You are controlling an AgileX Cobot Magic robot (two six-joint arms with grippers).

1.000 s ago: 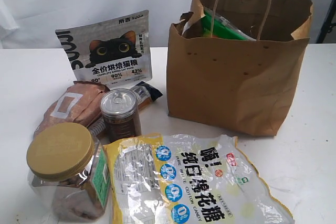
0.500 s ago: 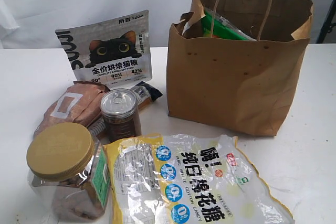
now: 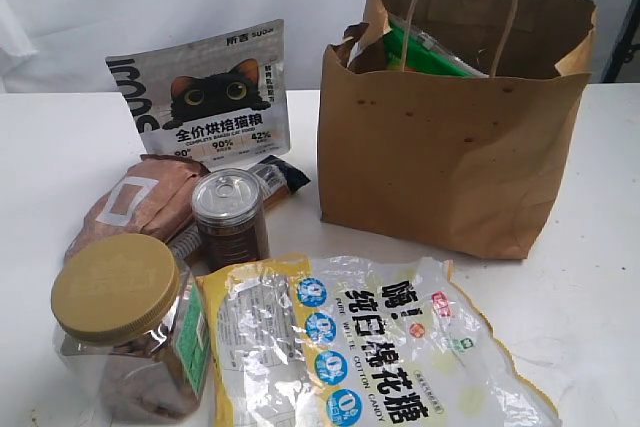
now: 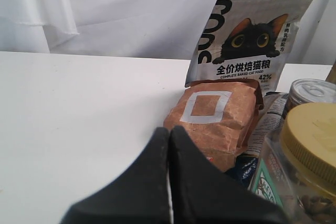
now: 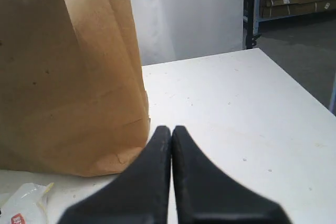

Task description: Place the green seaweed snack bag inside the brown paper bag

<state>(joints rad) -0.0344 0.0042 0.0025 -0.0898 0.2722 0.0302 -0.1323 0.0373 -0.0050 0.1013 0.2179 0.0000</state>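
Glossy green seaweed snack bag (image 3: 425, 52) sits inside the large upright kraft brown paper bag (image 3: 450, 157), its top edge showing at the mouth.
The left gripper (image 4: 169, 134) has its black jaws pressed together on nothing, near a pinkish-brown pouch with white label (image 4: 215, 116). A gold-lidded clear jar (image 3: 115, 317) and a small ring-pull can (image 3: 230, 217) stand left of the bag. The right gripper (image 5: 171, 131) is likewise closed and empty, beside the bag.

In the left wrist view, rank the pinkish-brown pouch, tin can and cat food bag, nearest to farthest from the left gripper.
1. Pinkish-brown pouch, lying just ahead of the left gripper.
2. Tin can, beyond the pouch, off to its side.
3. Cat food bag, standing at the back.
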